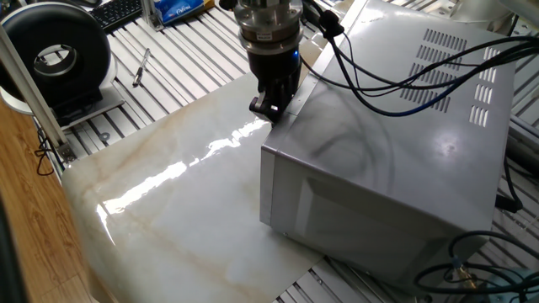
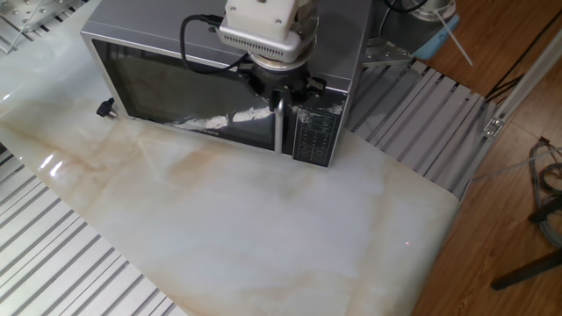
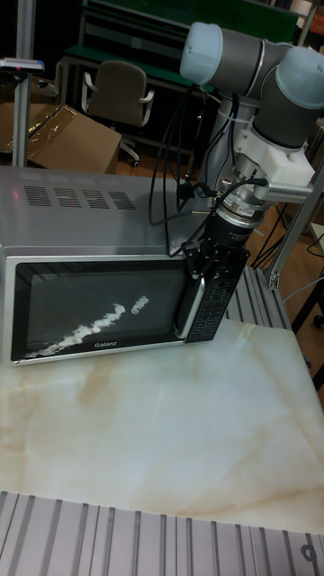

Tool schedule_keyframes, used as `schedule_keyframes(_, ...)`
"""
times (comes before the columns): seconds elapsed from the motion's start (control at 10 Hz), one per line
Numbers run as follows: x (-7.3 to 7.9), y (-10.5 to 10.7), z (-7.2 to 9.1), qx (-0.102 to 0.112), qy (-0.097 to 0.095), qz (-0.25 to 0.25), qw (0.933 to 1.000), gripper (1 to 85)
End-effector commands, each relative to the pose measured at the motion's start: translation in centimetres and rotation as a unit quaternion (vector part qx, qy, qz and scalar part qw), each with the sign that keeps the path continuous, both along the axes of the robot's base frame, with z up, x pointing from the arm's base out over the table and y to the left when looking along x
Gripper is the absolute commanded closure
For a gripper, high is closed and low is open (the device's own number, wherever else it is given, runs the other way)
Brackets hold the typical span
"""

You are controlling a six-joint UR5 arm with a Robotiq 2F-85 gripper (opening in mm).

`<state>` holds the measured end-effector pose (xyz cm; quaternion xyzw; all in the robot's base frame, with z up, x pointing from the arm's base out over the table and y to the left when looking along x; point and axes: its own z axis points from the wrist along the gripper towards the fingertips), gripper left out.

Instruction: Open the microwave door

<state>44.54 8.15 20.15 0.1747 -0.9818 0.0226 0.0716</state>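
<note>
The microwave (image 1: 396, 160) stands on the marble tabletop (image 2: 263, 219), silver-grey with vent slots in its casing. Its microwave door (image 2: 176, 92) (image 3: 90, 310), a dark window in a silver frame, lies flush with the front. A vertical handle (image 2: 279, 132) runs along the door's right edge, beside the keypad (image 2: 314, 132). My gripper (image 1: 268, 108) (image 2: 279, 95) (image 3: 200, 270) comes down from above at the top of that handle, with its fingers shut on it. The arm's body hides the exact contact in the other fixed view.
A small black object (image 2: 106, 108) lies on the marble by the door's left end. Black cables (image 1: 379, 84) drape over the microwave's top. A round black device (image 1: 59, 55), a pen (image 1: 141, 67) and a keyboard (image 1: 118, 13) lie beyond the marble's edge.
</note>
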Motion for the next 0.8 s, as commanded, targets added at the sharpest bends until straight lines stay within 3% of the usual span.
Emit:
schedule_keyframes(0.0, -0.1, -0.2, 0.2, -0.005, 0.001, -0.002, 1.0000, 72.0)
schedule_keyframes(0.2, 0.6, 1.3, 0.0, -0.007, -0.013, -0.026, 0.9996, 84.7)
schedule_keyframes(0.3, 0.7, 1.9, -0.6, -0.005, -0.021, -0.026, 0.9994, 84.7)
schedule_keyframes(0.4, 0.6, 1.5, -1.3, 0.012, -0.025, -0.017, 0.9995, 84.7)
schedule_keyframes(0.5, 0.3, -0.3, -1.6, 0.034, -0.023, 0.000, 0.9992, 84.7)
schedule_keyframes(0.6, -0.1, -2.8, -0.4, 0.031, -0.001, 0.011, 0.9995, 84.7)
schedule_keyframes(0.7, -0.1, -5.1, 3.2, -0.016, 0.036, 0.021, 0.9990, 84.7)
